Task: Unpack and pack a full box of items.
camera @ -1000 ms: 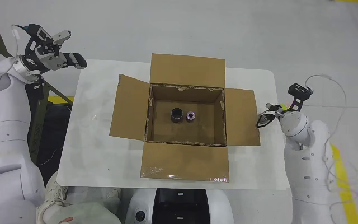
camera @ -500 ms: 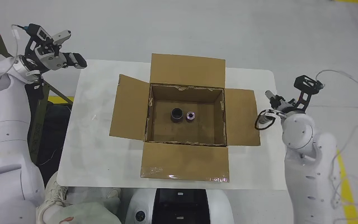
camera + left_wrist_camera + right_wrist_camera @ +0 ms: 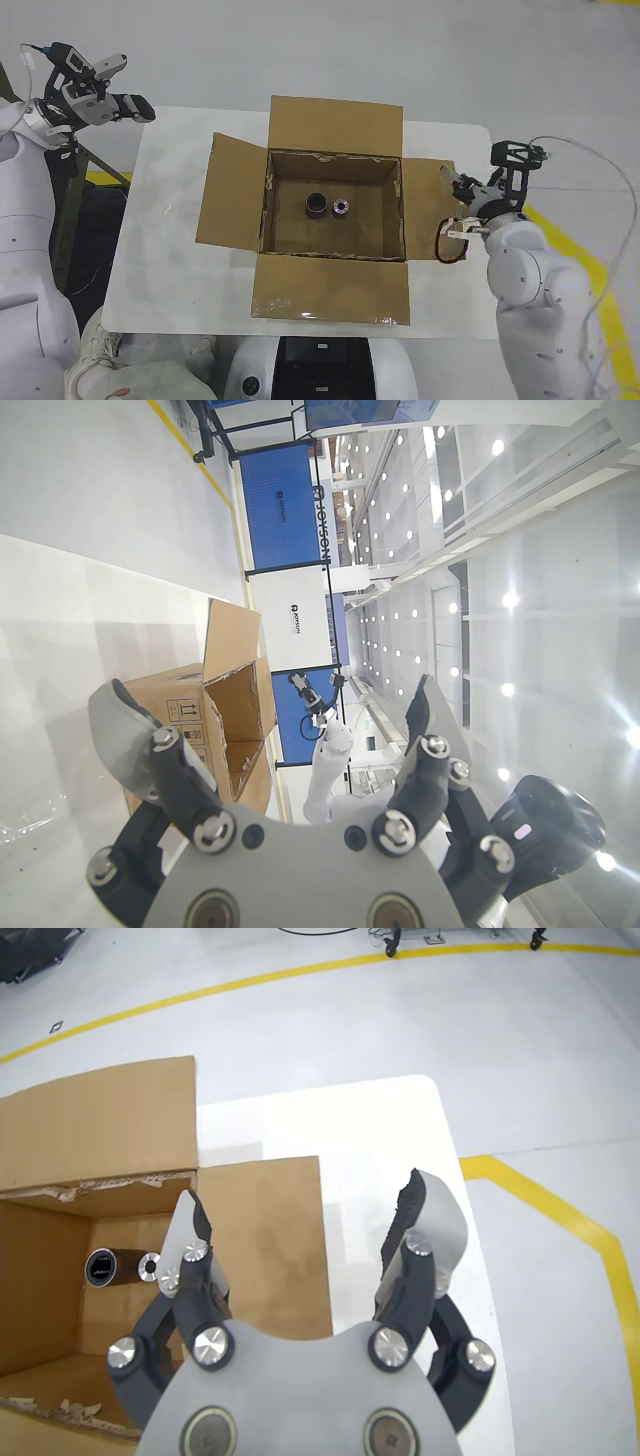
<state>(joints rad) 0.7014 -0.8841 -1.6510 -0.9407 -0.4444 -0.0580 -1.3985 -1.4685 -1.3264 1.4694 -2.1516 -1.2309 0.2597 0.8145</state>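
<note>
With right claw [image 3: 305,1208] and left claw [image 3: 270,695] both spread, you faced a cylinder [image 3: 316,204] in the box [image 3: 335,125], likely rigid, light, smooth, best pinched across its sides.

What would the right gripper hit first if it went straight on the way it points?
Likely the box's folded-out flap; the open right gripper aims nearly level towards it, though depth is unclear.

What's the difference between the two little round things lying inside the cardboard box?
The dark cylinder is the larger and shows a black face; the small disc is pale and silvery with a dark centre. The dark cylinder lies farther from the open right end effector than the small disc does. Both are round and sit side by side on the floor of the box.
</note>
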